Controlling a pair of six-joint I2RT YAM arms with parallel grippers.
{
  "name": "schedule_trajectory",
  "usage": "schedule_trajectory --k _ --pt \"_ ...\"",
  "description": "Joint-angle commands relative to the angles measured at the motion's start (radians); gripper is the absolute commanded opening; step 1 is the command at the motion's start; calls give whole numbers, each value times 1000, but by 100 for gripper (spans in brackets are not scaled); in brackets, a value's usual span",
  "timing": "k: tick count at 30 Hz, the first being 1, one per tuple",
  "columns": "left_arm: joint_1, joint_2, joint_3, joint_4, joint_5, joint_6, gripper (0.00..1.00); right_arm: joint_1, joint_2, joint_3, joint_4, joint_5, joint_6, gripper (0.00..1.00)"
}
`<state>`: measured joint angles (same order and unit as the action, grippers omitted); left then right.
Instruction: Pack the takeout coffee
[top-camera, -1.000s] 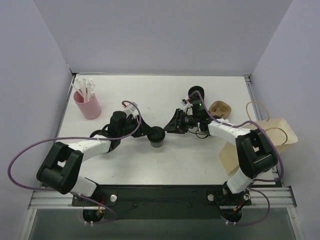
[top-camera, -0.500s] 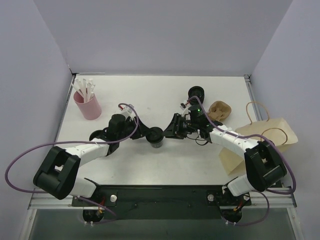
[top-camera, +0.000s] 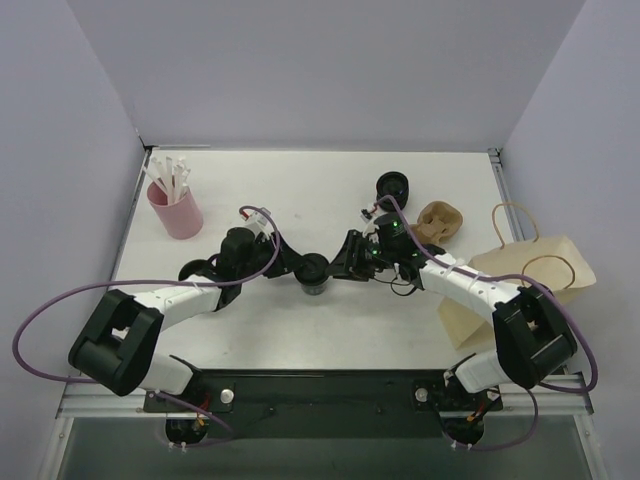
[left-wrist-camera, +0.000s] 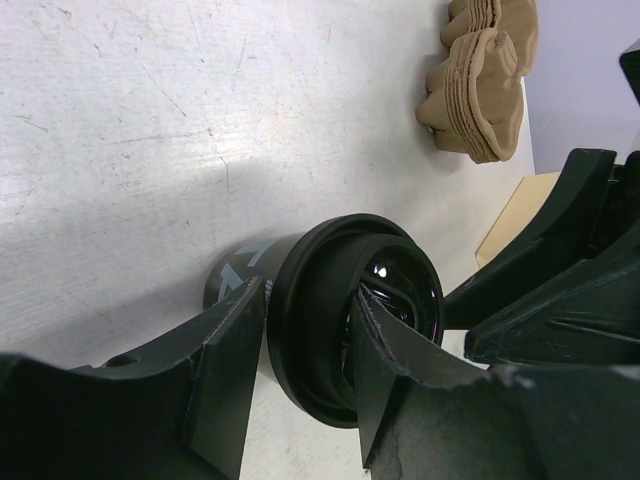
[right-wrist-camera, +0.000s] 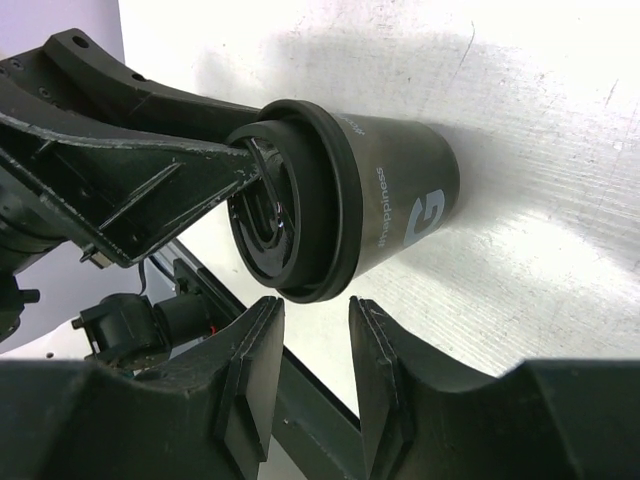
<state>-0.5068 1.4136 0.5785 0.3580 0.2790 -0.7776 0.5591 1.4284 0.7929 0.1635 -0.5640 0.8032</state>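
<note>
Handover stage, seemingly. Brown paper bag (top-camera: 530, 270) at three o'clock. Left gripper (left-wrist-camera: 305, 312) clamped on lid rim of takeout coffee (top-camera: 313, 271), small black tapered lidded cup, mid-table. Right gripper (right-wrist-camera: 317, 315) agape alongside. Next call: closure round cup body.

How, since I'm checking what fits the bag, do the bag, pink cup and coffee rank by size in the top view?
1. bag
2. pink cup
3. coffee, partly hidden, so its place is less sure
</note>
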Motion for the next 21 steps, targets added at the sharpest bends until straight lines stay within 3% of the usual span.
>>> schedule_trajectory --k 1,21 --pt "-29 74 -66 -252 -63 49 48 2 32 20 8 12 -13 34" --pt "-42 107 -137 -209 -104 12 47 -34 135 -185 266 23 27 16"
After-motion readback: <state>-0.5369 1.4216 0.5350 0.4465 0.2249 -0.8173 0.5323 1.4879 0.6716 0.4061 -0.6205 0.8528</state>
